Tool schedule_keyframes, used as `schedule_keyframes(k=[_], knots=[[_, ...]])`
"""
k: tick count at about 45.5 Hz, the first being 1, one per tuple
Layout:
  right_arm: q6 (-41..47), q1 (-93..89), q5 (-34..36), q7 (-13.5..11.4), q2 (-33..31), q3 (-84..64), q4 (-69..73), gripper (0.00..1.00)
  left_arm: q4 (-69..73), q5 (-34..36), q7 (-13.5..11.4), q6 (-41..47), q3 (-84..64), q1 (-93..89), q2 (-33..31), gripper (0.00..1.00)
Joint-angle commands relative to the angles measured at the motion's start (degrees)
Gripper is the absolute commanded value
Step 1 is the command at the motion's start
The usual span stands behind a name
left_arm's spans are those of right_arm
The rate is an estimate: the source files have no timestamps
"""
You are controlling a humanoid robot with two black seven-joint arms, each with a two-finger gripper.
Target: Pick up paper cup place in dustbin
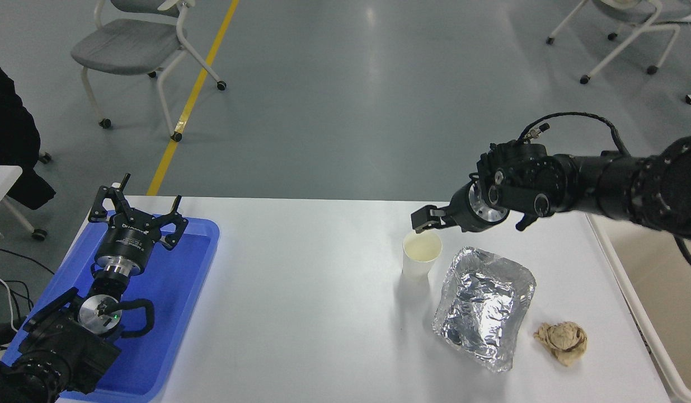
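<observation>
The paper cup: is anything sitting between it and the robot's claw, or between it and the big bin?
Nothing visible separates the right gripper from the paper cup; it hangs just behind the rim. Toward the dustbin, the crumpled foil tray lies beside the cup on the table, so the cup would likely need lifting over it.

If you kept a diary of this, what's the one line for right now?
phase: reaching | right tool: beside paper cup rim, no grip | cup: upright on table | dustbin: right | left tool: parked
</observation>
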Motion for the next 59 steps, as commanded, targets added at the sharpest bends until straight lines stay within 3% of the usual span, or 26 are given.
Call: schedule_keyframes(k=[1, 17, 19, 22, 27, 32, 52, 59], knots=[[-2.1, -5.1, -1.8, 0.0, 0.1, 2.8, -2.9, 1.0, -0.2, 0.0, 0.0, 0.0, 0.0, 0.0, 0.1, 1.0], [-4.5, -8.4, -3.3, 0.0, 1.3, 5.0, -4.1, 0.98, 0.0, 0.0, 0.0, 0.0, 0.0, 0.0, 0.1, 1.0], [-4.5, -8.7, -3.3, 0.0, 1.4, 5.0, -4.1, 0.88, 0.0, 0.0, 0.0, 0.0, 0.0, 0.0, 0.1, 1.0], [-4.3, -8.7, -3.3, -0.3, 1.4, 5.0, -4.2, 0.65, -0.2, 0.0, 0.0, 0.0, 0.0, 0.0, 0.1, 1.0], [-3.9, -8.6, -3.1, -4.3, 1.9, 5.0, -4.4, 0.38, 0.0, 0.0, 0.0, 0.0, 0.0, 0.0, 0.1, 1.0], [-4.4, -8.6, -3.1, -5.1, 1.9, 5.0, -4.7, 0.0, -0.2, 0.0, 0.0, 0.0, 0.0, 0.0, 0.1, 1.0], [-4.2, -7.5, -3.2, -5.1, 1.7, 5.0, -3.9, 0.0, -0.2, 0.0, 0.0, 0.0, 0.0, 0.0, 0.1, 1.0], [-1.8, -1.6, -3.2, -5.1, -2.4, 4.2, 1.0, 0.0, -0.2, 0.0, 0.0, 0.0, 0.0, 0.0, 0.1, 1.0]])
